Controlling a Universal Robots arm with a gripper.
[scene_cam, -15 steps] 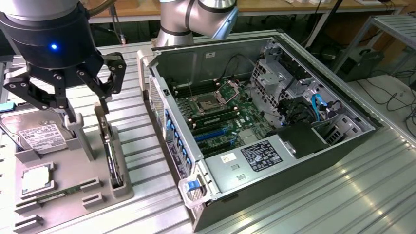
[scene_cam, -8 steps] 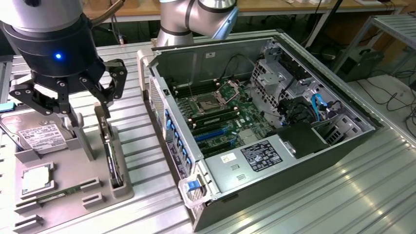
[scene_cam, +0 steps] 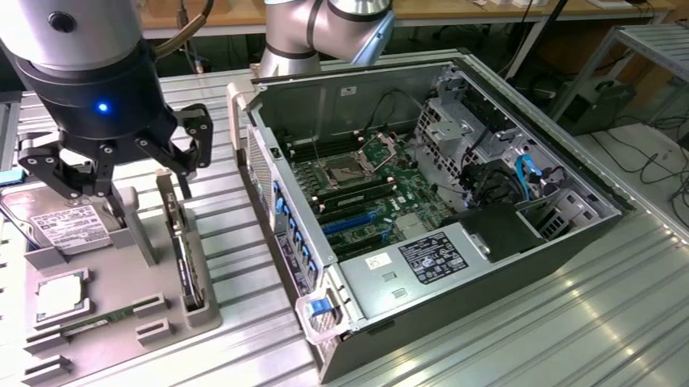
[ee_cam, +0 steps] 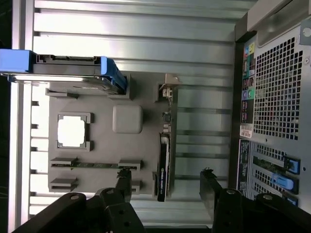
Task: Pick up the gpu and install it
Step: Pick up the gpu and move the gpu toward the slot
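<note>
Wrist view: pincer [ee_cam: 165, 177] released, gpu [ee_cam: 164, 158] btwn its wide fingers [ee_cam: 208, 183] (touching neither). Gpu on edge in tray [scene_cam: 119, 286], exterior view's left of PC case [scene_cam: 323, 97].

Silver-grey arm [scene_cam: 302, 32], black end effector [scene_cam: 119, 173], blue indicator light [scene_cam: 102, 106]

The end effector [scene_cam: 124, 181] is black, a small blue light [scene_cam: 102, 106] glowing on its body. The gpu [scene_cam: 185, 250] is dark, nearly black, with a pale silver bracket [ee_cam: 170, 83]. Its holder [scene_cam: 129, 274] is plain matt grey, at eight o'clock in the exterior view. The hard drive [scene_cam: 60, 222] is silver with a white label; its carrier [ee_cam: 14, 60] is bright blue. The case [scene_cam: 463, 322] is black outside, grey metal within, around a green motherboard [scene_cam: 404, 173] with blue slots [scene_cam: 347, 223]. The surface [scene_cam: 582, 339] is silvery, striped with parallel grooves
</note>
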